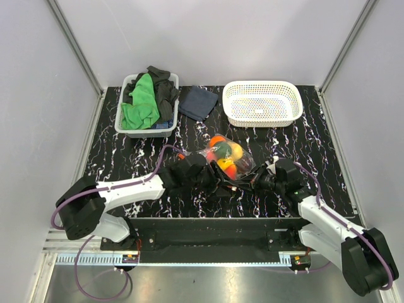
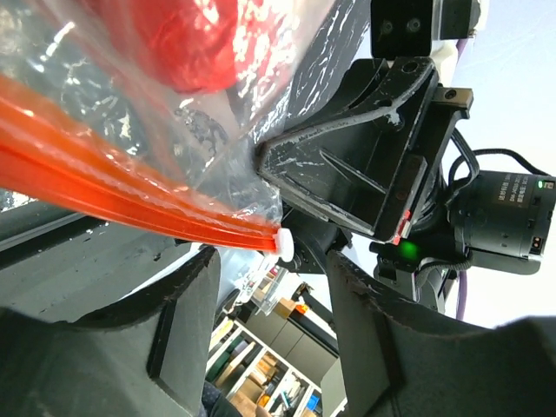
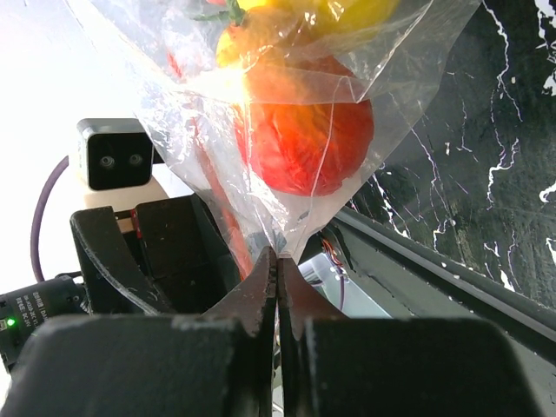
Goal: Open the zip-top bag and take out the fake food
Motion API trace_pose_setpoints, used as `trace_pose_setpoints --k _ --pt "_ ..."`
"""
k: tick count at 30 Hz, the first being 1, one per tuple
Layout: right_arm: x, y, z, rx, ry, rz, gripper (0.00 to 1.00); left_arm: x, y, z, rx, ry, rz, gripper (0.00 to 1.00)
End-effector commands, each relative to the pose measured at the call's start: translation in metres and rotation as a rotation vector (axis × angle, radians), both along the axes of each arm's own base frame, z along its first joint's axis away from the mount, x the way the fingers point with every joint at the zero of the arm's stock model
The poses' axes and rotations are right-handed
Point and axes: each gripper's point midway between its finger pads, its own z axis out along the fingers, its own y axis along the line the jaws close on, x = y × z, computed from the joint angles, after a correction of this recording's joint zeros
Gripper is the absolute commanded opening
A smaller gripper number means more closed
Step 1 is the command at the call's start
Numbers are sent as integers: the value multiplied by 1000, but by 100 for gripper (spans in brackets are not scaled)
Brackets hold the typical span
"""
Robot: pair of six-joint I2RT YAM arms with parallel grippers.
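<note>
Two grippers meet at the zip-top bag (image 1: 226, 158), which sits over the black marbled table (image 1: 303, 164) near its front edge, between my arms. The fake food (image 1: 222, 151) is bunched inside it. Whether the bag rests on the surface or hangs just off it, I can't tell.

My right gripper (image 3: 278, 261) is pressed together on a fold of the clear film right under a red fruit (image 3: 304, 148), and only plastic sits in that pinch. My left gripper (image 2: 274, 269) stands spread. The orange zip strip (image 2: 130, 195) runs in from the side and ends in a small white nub (image 2: 284, 244) over the gap between its fingers, clamped by neither.

I judge the step in hand to be getting my left's hold on the seal, so that is where the care goes. I want to close near the nub, on the strip itself and not on loose film, which would slip or stretch. If the nub is a slider, I should draw it along the strip. If not, I need one lip only, since catching both layers would just hold the bag shut. I can't tell which from here. My right must hold firm as the anchor while I pull slowly. The fruits' weight tugs on that thin fold and could drag it free.
</note>
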Motion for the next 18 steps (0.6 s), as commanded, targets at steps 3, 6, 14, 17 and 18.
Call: trace_pose_setpoints --k 3,6,14,17,18 --pt "-3 1 2 0 -33 13 0 8 -11 22 -43 -29 18 54" --pt "-2 1 3 -3 -39 16 0 10 -15 17 -34 -18 14 48" --pt "-4 0 6 -12 -50 18 0 17 -21 18 -32 -23 29 31" --pt "-5 -1 5 -12 -48 19 0 18 -21 18 -31 -26 32 27" --pt "-5 -1 5 -11 -47 19 0 17 -21 16 -26 -21 31 26"
